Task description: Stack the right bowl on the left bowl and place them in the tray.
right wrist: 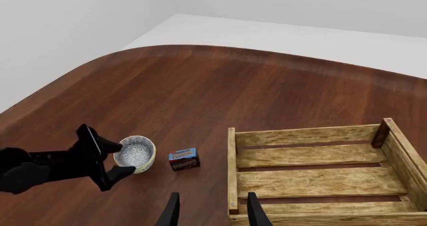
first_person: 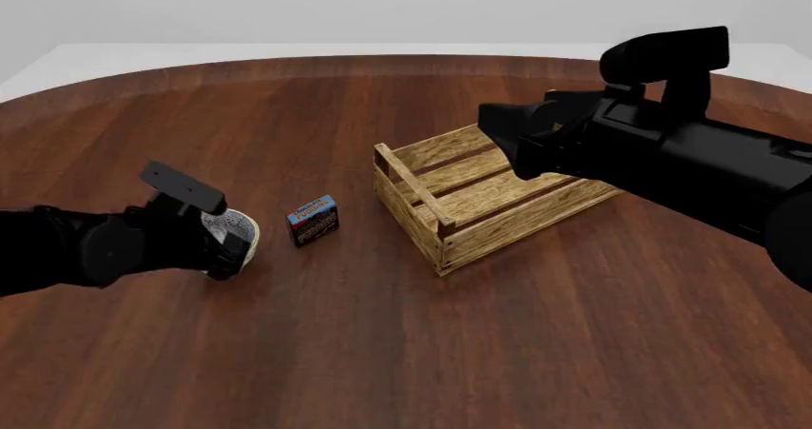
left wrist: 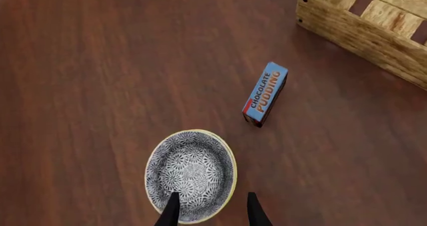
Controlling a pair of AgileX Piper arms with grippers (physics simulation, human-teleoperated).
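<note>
Dark reddish wood covers the round desk (first_person: pixel 380 353), with a pale wall behind it. Only 1 bowl shape (left wrist: pixel 191 175) shows, patterned grey and white with a yellowish rim, standing toward the desk's left edge; a second rim peeking under it in the left wrist view suggests the 2 bowls are already nested, though that is a judgement. The step in hand looks like gripping the stack for the carry. The left gripper (left wrist: pixel 211 208) has its jaws apart, still above the bowl, not yet lowered around its rim. The next move calls for lowering and closing on that rim, lifting clear and travelling right past the pudding box (first_person: pixel 312 220), which lies between the bowl and the tray (first_person: pixel 482 201). The tray sits near the desk's middle, holding nothing. The right gripper (right wrist: pixel 211 208) hangs above the tray's near edge, jaws apart and holding nothing.
</note>
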